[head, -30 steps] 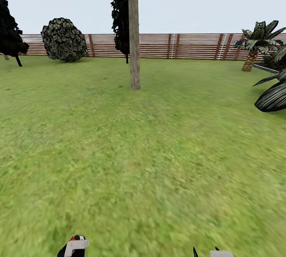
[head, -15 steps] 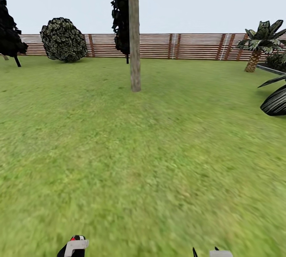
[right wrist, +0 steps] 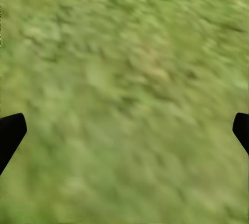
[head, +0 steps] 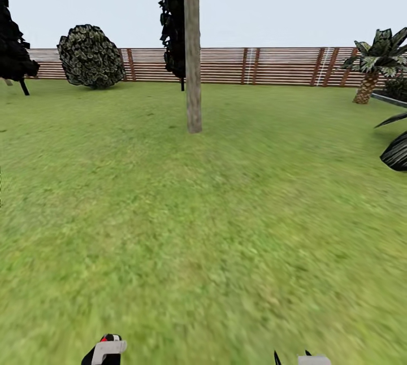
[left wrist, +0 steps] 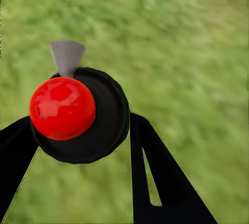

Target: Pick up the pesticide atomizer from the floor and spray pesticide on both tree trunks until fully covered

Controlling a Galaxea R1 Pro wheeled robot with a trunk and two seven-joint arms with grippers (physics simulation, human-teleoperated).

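Pesticide atomizer point(left wrist: 78, 112) sat clamped in the left gripper point(left wrist: 83, 146); the right gripper point(right wrist: 124, 130) hung wide open, empty. Over 1 second the tree trunk point(head: 193, 54) neared slightly: approaching, not yet spraying range.

Red-topped dark atomizer point(left wrist: 78, 112); mottled beige-grey trunk point(head: 193, 60).

You see the pesticide atomizer point(left wrist: 78, 115) with a glossy red top, rough mottled bark on the tree trunk point(head: 193, 60), and a slatted wooden fence point(head: 271, 65).
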